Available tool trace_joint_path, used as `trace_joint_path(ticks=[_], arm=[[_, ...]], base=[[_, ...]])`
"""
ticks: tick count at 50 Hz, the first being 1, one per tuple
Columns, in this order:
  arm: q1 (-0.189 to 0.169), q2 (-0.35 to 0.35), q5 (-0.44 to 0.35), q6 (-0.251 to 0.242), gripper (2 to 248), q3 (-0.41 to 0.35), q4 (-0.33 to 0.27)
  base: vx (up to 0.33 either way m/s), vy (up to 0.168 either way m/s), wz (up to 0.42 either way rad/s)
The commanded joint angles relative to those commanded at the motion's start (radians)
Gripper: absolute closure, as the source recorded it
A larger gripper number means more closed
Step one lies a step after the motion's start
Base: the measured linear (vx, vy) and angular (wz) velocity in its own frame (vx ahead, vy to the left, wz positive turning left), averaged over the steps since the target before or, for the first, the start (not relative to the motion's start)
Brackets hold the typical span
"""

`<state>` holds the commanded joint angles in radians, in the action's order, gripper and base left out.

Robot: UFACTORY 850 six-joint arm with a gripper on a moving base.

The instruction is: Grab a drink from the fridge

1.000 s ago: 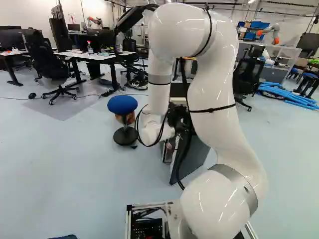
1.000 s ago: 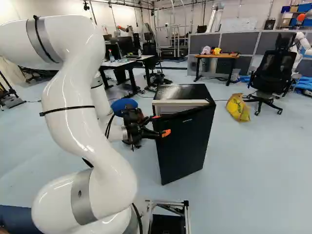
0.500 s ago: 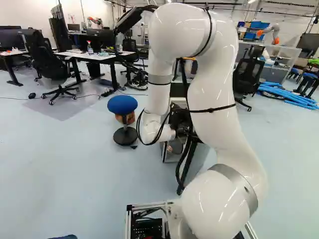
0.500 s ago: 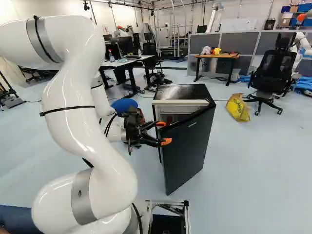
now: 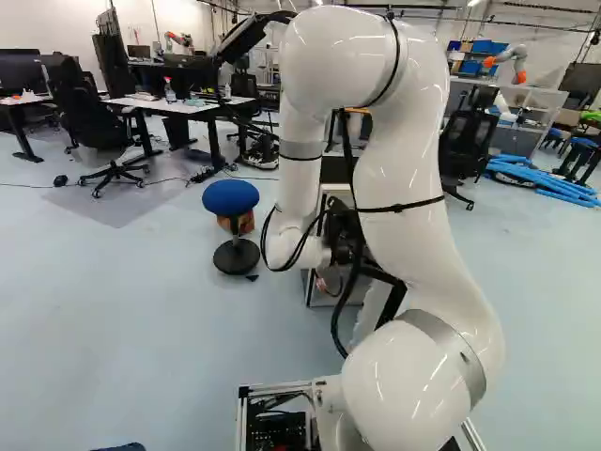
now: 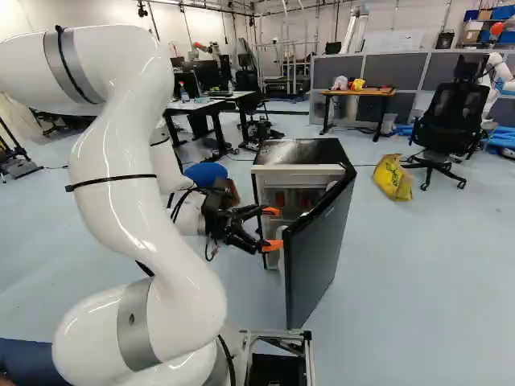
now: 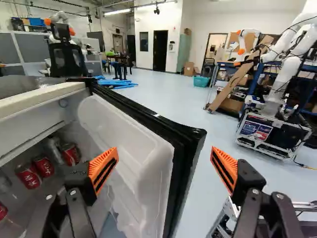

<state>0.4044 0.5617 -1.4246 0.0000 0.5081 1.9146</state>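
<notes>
I can't make out any wording well enough to spell it, only where lettering stands. Taking straight ahead of my hand (image 6: 272,228) as twelve, I see pale script on red drink cans (image 7: 28,176) at about ten o'clock, inside the fridge (image 7: 42,99). At about one o'clock, well beyond, a printed panel (image 7: 255,130) sits on the base of another robot (image 7: 272,99), its print too small for me. At three o'clock in the right base view, dark marks like print stand on a yellow bag (image 6: 393,178), unreadable from here
</notes>
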Motion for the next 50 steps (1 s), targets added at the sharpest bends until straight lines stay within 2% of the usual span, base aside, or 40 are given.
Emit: trace_joint_path(ticks=[14, 27, 35, 50], arm=[[0.0, 0.0, -0.008, 0.0, 3, 0.0, 0.089], [-0.01, -0.001, -0.008, 0.0, 3, 0.006, 0.102], [-0.048, -0.002, -0.008, 0.0, 3, 0.029, 0.102], [-0.146, -0.002, -0.008, 0.0, 3, 0.09, 0.102]], base=[[0.0, 0.0, 0.0], [0.0, 0.0, 0.0], [0.0, 0.0, 0.0], [0.0, 0.0, 0.0]])
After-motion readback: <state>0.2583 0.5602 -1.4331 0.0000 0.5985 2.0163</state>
